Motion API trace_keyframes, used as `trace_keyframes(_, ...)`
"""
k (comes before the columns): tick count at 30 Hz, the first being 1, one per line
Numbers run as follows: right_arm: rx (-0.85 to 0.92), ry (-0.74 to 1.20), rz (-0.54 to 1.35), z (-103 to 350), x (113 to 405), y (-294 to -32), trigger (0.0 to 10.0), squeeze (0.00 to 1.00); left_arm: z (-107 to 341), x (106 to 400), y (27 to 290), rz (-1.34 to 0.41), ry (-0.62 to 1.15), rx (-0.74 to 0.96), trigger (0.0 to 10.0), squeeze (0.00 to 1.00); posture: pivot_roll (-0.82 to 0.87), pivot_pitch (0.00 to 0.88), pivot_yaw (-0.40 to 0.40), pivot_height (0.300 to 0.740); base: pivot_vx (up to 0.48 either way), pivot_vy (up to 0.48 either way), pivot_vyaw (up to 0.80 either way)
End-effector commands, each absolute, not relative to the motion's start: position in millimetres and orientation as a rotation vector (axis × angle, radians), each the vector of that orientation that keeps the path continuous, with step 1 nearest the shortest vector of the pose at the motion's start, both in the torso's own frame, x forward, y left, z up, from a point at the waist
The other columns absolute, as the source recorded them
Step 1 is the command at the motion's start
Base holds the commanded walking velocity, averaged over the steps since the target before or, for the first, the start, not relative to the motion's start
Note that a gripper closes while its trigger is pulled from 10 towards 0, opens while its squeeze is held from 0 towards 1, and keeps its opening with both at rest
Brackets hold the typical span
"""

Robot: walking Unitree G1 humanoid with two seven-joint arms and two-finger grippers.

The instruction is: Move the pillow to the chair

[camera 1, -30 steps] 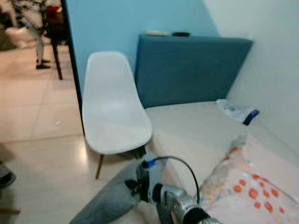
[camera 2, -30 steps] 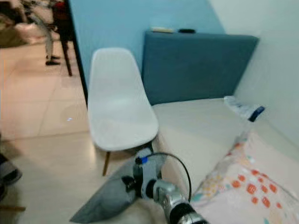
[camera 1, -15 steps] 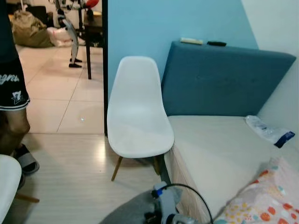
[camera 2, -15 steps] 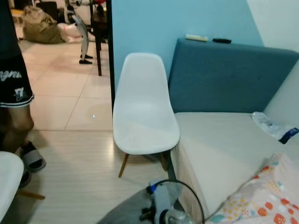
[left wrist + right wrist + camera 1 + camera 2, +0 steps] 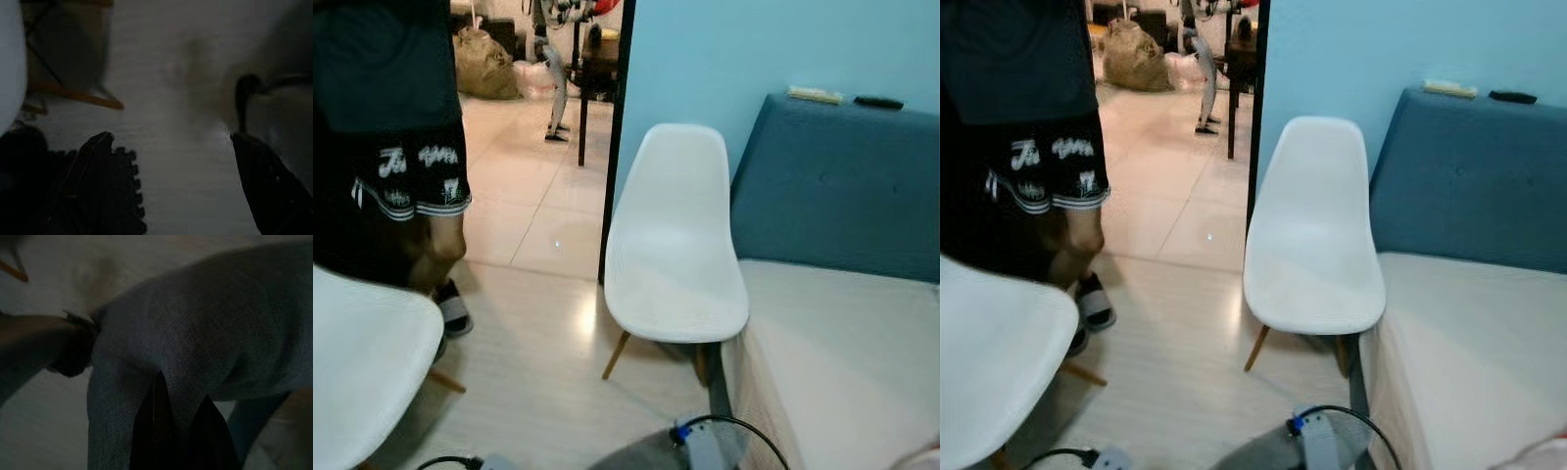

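A grey pillow (image 5: 205,328) hangs low in front of me, and its top edge (image 5: 641,456) peeks in at the bottom of the left eye view. My right gripper (image 5: 168,387) is shut on its fabric, its wrist (image 5: 700,448) well above the floor by the bed corner. A white shell chair (image 5: 673,257) with wooden legs stands ahead, against the blue wall and beside the bed. My left gripper (image 5: 171,139) hangs open over the floor, nothing between its fingers (image 5: 93,152).
A person in black shorts (image 5: 406,166) stands close on the left. A second white chair (image 5: 362,362) sits at the near left. On the right is the bed (image 5: 852,362) with a blue headboard (image 5: 842,186). Bare floor (image 5: 543,382) lies before the chair.
The camera has swung left: the chair now sits near the centre, the patterned bedding has slid out on the right, and the person has come in. The grey pillow stays in my right gripper.
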State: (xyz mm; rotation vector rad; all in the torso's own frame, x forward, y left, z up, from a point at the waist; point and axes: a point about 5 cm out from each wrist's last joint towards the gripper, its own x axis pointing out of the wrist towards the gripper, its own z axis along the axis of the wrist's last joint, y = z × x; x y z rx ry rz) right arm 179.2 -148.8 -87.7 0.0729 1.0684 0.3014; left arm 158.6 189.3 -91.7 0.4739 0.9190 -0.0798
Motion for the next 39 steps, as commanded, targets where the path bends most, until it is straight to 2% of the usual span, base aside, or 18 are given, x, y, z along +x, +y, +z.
trace_keyframes(1, 0.087, 1.038, 0.297, -85, 184, -147, 10.0, 0.00, -95, 153, 185, -0.103, 0.947, 0.447, 10.0, 0.00, 0.18, 0.000, -0.097, 0.740, 0.000, 0.000, 0.76)
trace_keyframes(10, 0.106, 1.040, 0.274, -86, 182, -147, 10.0, 0.00, -97, 150, 182, -0.097, 0.996, 0.219, 10.0, 0.00, 0.17, 0.000, -0.092, 0.740, 0.000, 0.000, 0.76)
trace_keyframes(21, 0.098, 1.027, 0.276, -84, 187, -147, 10.0, 0.00, -96, 152, 181, -0.084, 0.987, 0.136, 10.0, 0.00, 0.18, 0.000, -0.098, 0.740, 0.000, 0.000, 0.76)
trace_keyframes(32, 0.197, 0.870, 0.269, -64, 222, -135, 10.0, 0.00, -94, 157, 181, -0.087, 0.969, 0.114, 10.0, 0.00, 0.18, 0.000, -0.097, 0.740, 0.000, 0.000, 0.76)
trace_keyframes(33, 0.208, 0.811, 0.292, -54, 237, -128, 10.0, 0.00, -94, 157, 181, -0.086, 0.970, 0.105, 10.0, 0.00, 0.18, 0.000, -0.097, 0.740, 0.000, 0.000, 0.76)
trace_keyframes(39, 0.208, 0.751, 0.343, -42, 251, -118, 10.0, 0.00, -95, 155, 181, -0.083, 0.973, 0.094, 10.0, 0.00, 0.18, 0.000, -0.103, 0.740, 0.000, 0.000, 0.76)
